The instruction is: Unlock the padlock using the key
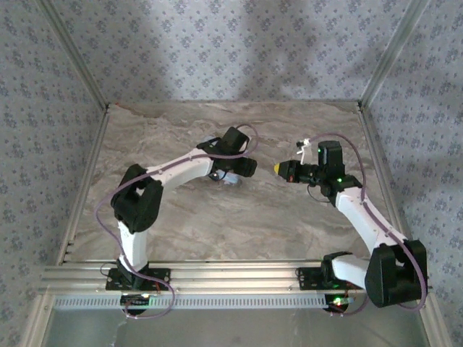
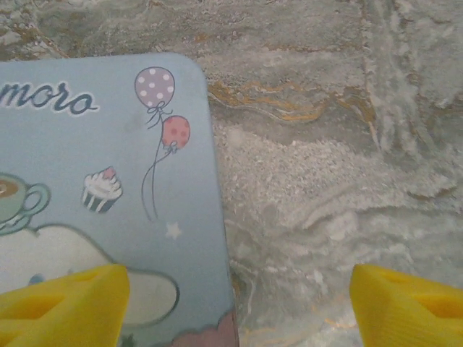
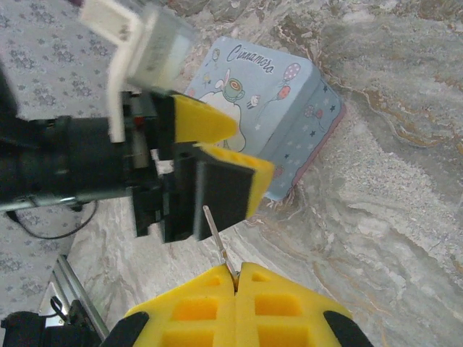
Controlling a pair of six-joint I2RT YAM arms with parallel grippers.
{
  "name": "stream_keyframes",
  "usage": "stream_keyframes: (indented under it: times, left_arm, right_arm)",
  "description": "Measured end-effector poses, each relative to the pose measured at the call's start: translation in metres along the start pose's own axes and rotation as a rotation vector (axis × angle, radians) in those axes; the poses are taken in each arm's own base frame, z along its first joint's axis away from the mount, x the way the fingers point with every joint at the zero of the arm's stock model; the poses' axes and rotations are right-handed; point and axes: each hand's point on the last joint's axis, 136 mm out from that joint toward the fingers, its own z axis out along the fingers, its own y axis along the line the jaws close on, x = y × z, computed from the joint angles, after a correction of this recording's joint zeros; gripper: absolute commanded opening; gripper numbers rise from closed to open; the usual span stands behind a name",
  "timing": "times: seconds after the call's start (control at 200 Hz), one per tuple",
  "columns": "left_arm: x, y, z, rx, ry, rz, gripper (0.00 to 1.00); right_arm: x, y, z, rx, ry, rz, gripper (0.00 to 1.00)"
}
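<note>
Right pincer: through the right wrist camera you saw the right gripper [image 3: 235,285] with its two yellow fingers pressed together, clamped on the key [image 3: 218,244].
Key: a thin silvery blade stood up out of the seam between those fingers, leaning a little to the left. Its head was buried in the grip. Its tip lay close to the dark lower finger of the other arm, and you could not tell whether they touched.
Left pincer: the left wrist camera showed you the left gripper [image 2: 239,300] spread wide apart, one yellow fingertip at each lower corner, gripping nothing.
Tin: under that gripper lay a pale blue cartoon tin [image 2: 108,181]. Its rounded corner sat between the fingers, with balloons and a cupcake printed on the lid. One fingertip hung over the lid, the other over the bare marbled table [image 2: 333,144].
Right wrist extra: here you also saw the tin's starred side wall, behind the left gripper.
Overhead: the two grippers faced each other near mid-table, close together, and the key was too small to make out.
</note>
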Motion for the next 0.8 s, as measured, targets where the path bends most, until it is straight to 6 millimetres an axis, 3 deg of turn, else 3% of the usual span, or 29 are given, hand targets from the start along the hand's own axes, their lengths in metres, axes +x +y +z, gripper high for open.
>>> stream_keyframes:
  times: [0.125, 0.21, 0.31, 0.37, 0.595, 0.7, 0.799]
  left_arm:
    - [-0.007, 0.012, -0.037, 0.015, -0.062, -0.026, 0.82]
    - [-0.011, 0.031, -0.071, 0.021, -0.139, -0.062, 0.83]
    - [-0.004, 0.058, -0.102, 0.019, -0.22, -0.111, 0.83]
    - [0.007, 0.075, -0.11, 0.016, -0.253, -0.148, 0.84]
    - [0.079, 0.119, -0.1, 0.034, -0.288, -0.266, 0.85]
    - [0.102, 0.119, -0.091, 0.06, -0.299, -0.26, 0.85]
    - [0.109, 0.116, -0.087, 0.085, -0.314, -0.242, 0.84]
  right_arm:
    - [0.005, -0.002, 0.014, -0.013, 0.031, 0.007, 0.0]
    - [0.013, -0.002, 0.03, -0.029, 0.074, 0.012, 0.0]
    - [0.018, 0.0, 0.051, -0.052, 0.122, 0.018, 0.0]
    - [0.018, 0.003, 0.063, -0.068, 0.141, 0.013, 0.0]
    - [0.003, 0.018, 0.11, -0.14, 0.179, -0.008, 0.0]
    - [-0.004, 0.02, 0.13, -0.164, 0.19, -0.011, 0.0]
    - [-0.008, 0.021, 0.148, -0.181, 0.206, -0.008, 0.0]
